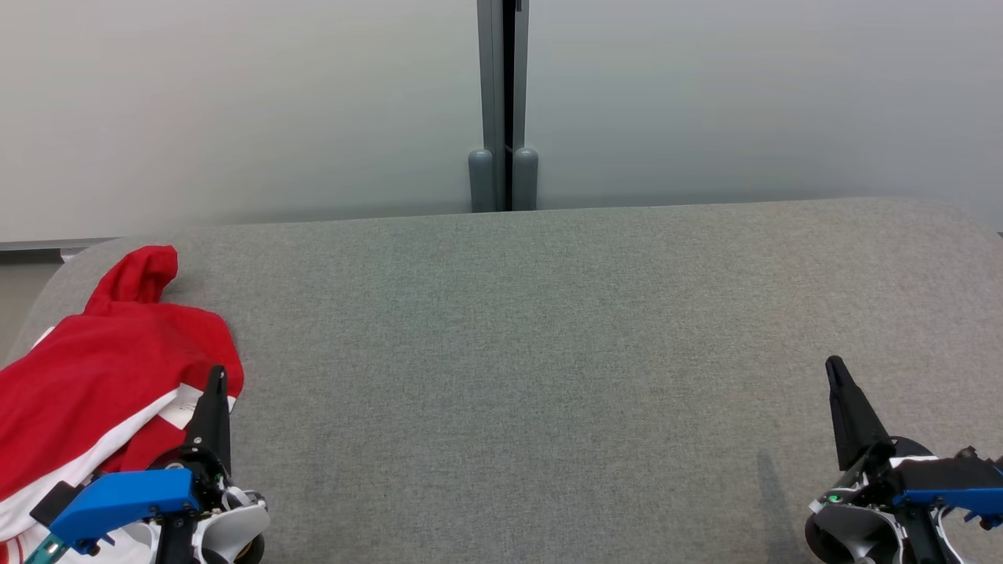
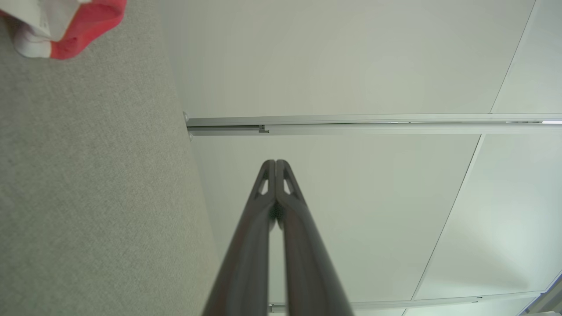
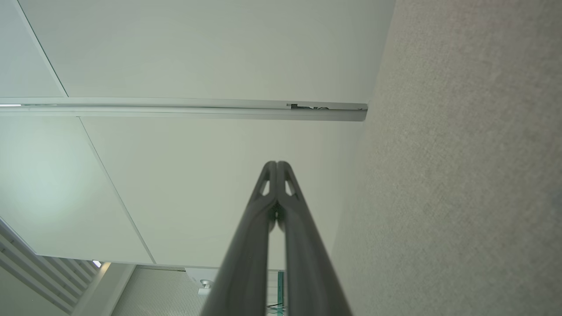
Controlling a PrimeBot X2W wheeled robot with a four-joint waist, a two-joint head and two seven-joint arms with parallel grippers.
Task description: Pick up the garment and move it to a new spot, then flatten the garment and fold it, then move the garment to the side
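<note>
The garment (image 1: 102, 368) lies bunched at the left end of the counter (image 1: 548, 329), its length running from the near edge toward the far one, close to the left rim. My left hand (image 1: 217, 376), pressed together, is just beside its right edge. My right hand (image 1: 834, 368), likewise pressed together, is well apart. I have open counter to the right.

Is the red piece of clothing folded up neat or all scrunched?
Scrunched, not folded. The red garment lies in a rumpled heap at the left end of the gray surface, with white parts showing among its creases.
</note>
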